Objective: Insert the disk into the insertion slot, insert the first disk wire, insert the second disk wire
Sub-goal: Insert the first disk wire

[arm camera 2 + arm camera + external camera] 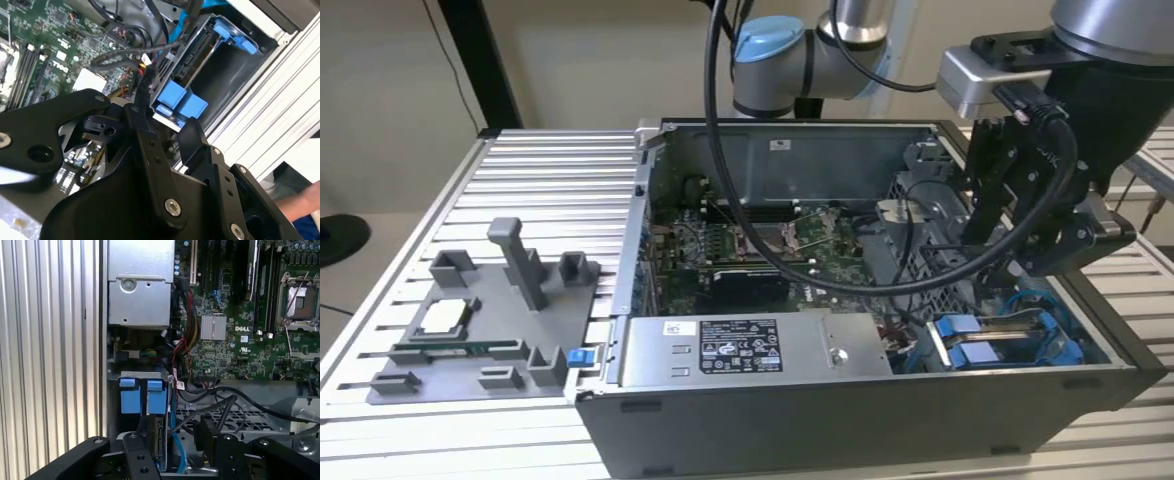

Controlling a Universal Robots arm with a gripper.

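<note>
The disk [159, 435] sits on edge in the insertion slot [225, 70] at the open computer case's corner on the exterior view's right. Its blue carrier tabs [180, 102] point toward me, and they also stand out in the first wrist view as blue tabs [142, 395] and in the exterior view as a blue carrier [974, 340]. My gripper [162, 117] hovers just above the disk's connector edge, fingers apart, nothing clamped between them. Loose black disk wires [145, 50] run from the board to the disk's side; a thin blue cable [177, 450] lies beside it. The gripper [1021, 262] hangs over that corner, and between its black fingers [137, 450] the disk edge shows.
A grey labelled power-supply box [734, 350] lies along the case front, with the green motherboard [734, 250] behind it. A perforated metal cage [235, 415] adjoins the slot. A grey fixture tray [480, 330] holding parts lies on the ribbed table. A person's hand [300, 205] is outside the case.
</note>
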